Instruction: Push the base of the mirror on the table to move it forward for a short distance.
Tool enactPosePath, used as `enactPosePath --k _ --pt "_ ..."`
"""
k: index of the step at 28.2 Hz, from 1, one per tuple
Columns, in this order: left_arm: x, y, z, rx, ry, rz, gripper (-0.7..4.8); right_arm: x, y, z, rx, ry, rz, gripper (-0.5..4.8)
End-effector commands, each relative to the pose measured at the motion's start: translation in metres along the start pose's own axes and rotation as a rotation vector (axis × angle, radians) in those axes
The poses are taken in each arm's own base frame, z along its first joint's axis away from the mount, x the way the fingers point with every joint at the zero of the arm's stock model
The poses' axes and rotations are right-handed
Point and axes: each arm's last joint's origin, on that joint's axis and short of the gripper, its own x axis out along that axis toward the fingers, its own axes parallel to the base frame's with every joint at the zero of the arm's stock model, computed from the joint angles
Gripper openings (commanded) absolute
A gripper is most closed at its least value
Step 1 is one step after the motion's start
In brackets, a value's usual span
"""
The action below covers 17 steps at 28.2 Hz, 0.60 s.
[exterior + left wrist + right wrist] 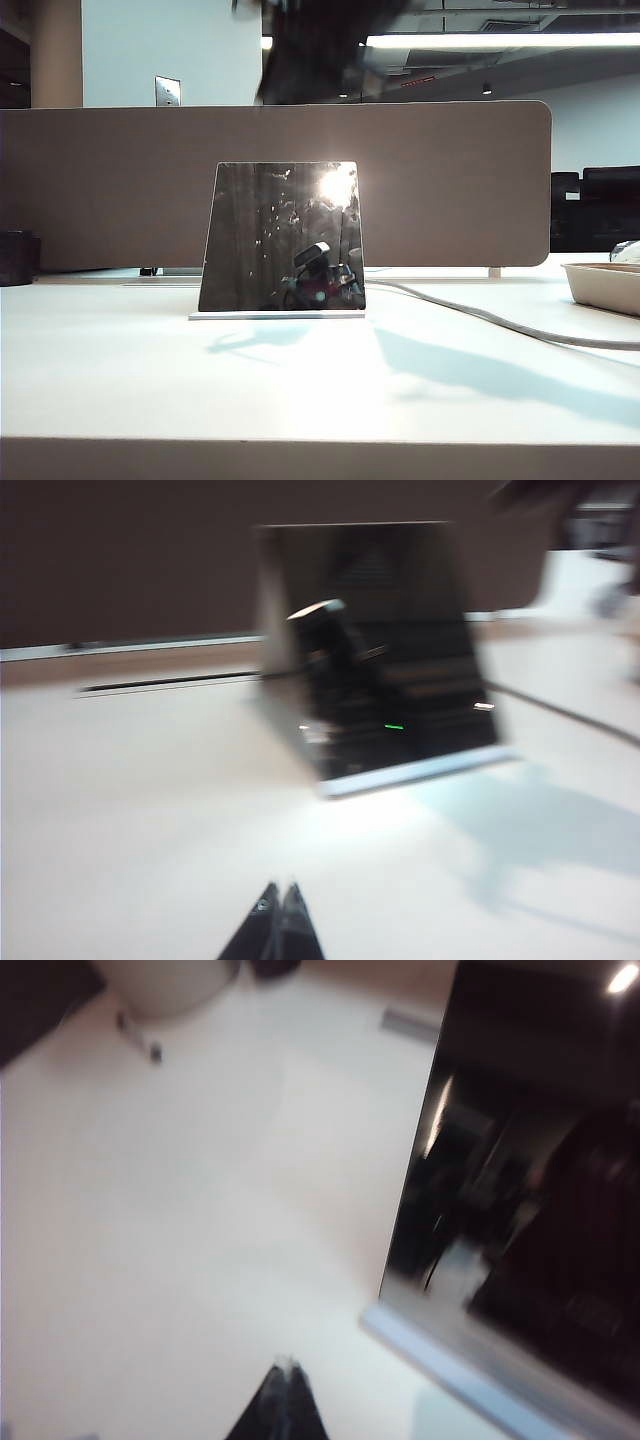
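Standing upright at mid-table, the mirror faces both grippers

And we have the mirror (281, 236) upright on its thin white base (277, 315), planted in the middle of the table (300, 385), a bright glint near its upper right corner in the exterior view. Behind it runs the wide brown partition panel (450, 180), and a grey cable (480, 315) snakes away from beside the base toward the right, where a shallow beige tray (603, 285) sits at the table's edge.

Left wrist view, blurred: the left gripper (279, 891) is well above the bare table, its 2 fingertips pressed together, apart from the mirror (385, 645) and the base (420, 771).

Right wrist view, also blurred: the right gripper (285, 1364) shows its 2 tips clenched together high above the table, well away from the base (470, 1368), the mirror (530, 1180) rising beside.
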Motion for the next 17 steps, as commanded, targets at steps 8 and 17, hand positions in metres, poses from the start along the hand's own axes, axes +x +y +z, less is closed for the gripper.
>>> enactPosePath --k 8,17 --pt "-0.006 0.023 0.002 0.009 -0.015 0.339 -0.01 -0.152 0.067 0.051 -0.164 -0.425 -0.086 -0.05" --pt "-0.004 0.019 0.002 0.008 -0.015 0.290 -0.01 -0.233 0.075 0.043 -0.219 -0.513 -0.295 -0.05"
